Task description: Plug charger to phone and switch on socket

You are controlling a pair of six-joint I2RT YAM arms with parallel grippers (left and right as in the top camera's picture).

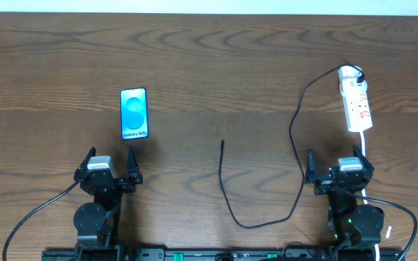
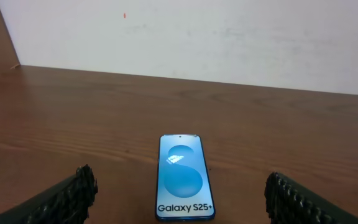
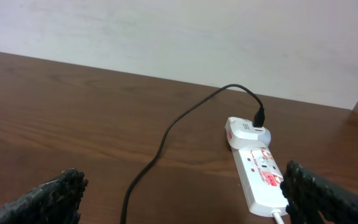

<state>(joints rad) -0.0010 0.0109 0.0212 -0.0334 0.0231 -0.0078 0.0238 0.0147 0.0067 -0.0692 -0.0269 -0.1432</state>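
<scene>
Desk, dark wood.

L pincer: jaws wide, nothing held. It sits just behind the near end of the phone. In the L wrist view the phone lies flat btwn the fingers, screen up and lit blue, no contact.

R pincer: jaws wide, nothing held. It sits near the socket at the R side of the desk, not touching.

Socket has a rounded white plug seated at its far end.

Charger runs from that plug, loops twd the near desk edge, then back up. Its free tip lies mid-desk, well apart from the phone and both pincers.

Switch posn: cannot tell.
</scene>
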